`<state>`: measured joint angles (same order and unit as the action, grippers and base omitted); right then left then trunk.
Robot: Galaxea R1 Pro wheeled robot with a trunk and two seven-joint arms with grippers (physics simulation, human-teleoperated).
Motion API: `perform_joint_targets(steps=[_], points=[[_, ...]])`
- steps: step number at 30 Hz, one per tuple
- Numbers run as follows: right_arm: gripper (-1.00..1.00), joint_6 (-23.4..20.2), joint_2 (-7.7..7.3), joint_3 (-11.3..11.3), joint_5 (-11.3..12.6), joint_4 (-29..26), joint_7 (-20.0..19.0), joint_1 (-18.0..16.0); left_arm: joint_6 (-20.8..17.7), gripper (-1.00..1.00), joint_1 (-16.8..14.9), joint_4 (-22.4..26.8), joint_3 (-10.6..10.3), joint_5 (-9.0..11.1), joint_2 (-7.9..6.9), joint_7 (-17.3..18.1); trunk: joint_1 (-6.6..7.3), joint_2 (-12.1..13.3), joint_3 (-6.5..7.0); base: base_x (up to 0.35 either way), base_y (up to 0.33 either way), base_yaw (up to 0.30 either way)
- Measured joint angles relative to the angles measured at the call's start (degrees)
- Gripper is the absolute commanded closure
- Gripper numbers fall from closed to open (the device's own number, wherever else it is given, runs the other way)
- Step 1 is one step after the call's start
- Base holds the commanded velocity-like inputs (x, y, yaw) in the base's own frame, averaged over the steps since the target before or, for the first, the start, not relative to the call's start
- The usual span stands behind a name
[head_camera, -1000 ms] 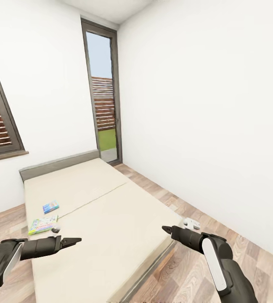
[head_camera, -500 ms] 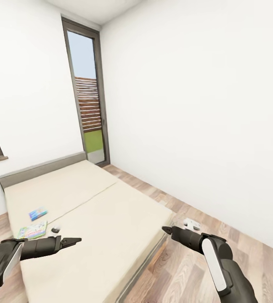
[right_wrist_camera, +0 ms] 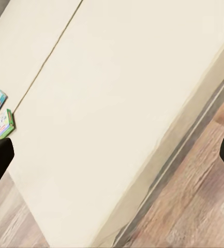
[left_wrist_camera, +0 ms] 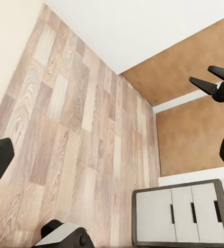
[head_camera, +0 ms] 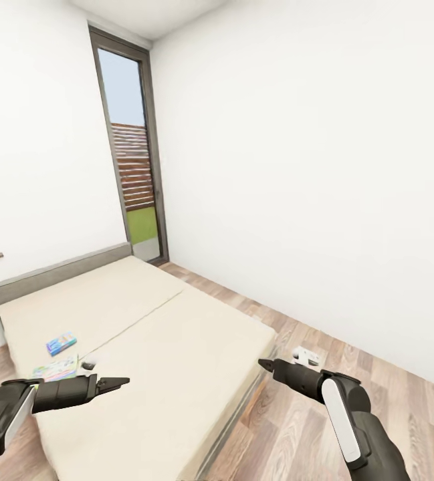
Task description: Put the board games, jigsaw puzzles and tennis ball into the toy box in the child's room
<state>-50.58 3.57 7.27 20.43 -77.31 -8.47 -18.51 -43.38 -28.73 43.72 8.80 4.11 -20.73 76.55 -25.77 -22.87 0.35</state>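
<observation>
Approach step: both my end effectors, left (head_camera: pixel 122 382) and right (head_camera: pixel 265 365), empty, opening indiscernible; next, reach small blue game box (head_camera: pixel 61 343) on beige-mattressed bed (head_camera: pixel 176 334).

The head camera swung further round to the right, so the whole scene slid left in its view; the things themselves did not move. The bed (head_camera: pixel 143 354) drew left, its headboard (head_camera: pixel 56 270) now reaching the picture's left edge. The louvred side window, broad a second ago, shrank to a sliver at that edge. The tall window (head_camera: pixel 131 153) shifted left, and more white wall and plank floor (head_camera: pixel 377 374) opened on the right. The small blue game box (head_camera: pixel 61 343) and the green-edged box (head_camera: pixel 56 368), near the bed's left edge, slid left with the mattress.
</observation>
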Motion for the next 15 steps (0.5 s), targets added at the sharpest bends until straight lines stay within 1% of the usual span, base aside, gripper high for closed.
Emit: perform_joint_targets(steps=[9,12,15], points=[[-1.00,0.00,0.03,0.01,0.00,0.01,0.00,0.00,0.00,-1.00,0.00,0.00,0.01,0.00,-0.01,0.00,0.01,0.00,0.00,-0.037,0.269,-0.011],[-1.00,0.00,0.02,0.01,0.00,0.01,0.00,0.00,0.00,-1.00,-0.01,-0.01,0.00,0.01,0.00,0.00,0.01,0.00,0.00,-0.006,0.207,-0.099],[-1.00,-0.01,0.04,0.02,-0.01,0.03,0.00,0.01,0.05,-1.00,-0.01,-0.03,-0.01,0.03,0.01,-0.01,0.01,0.00,0.00,-0.003,0.096,-0.171]])
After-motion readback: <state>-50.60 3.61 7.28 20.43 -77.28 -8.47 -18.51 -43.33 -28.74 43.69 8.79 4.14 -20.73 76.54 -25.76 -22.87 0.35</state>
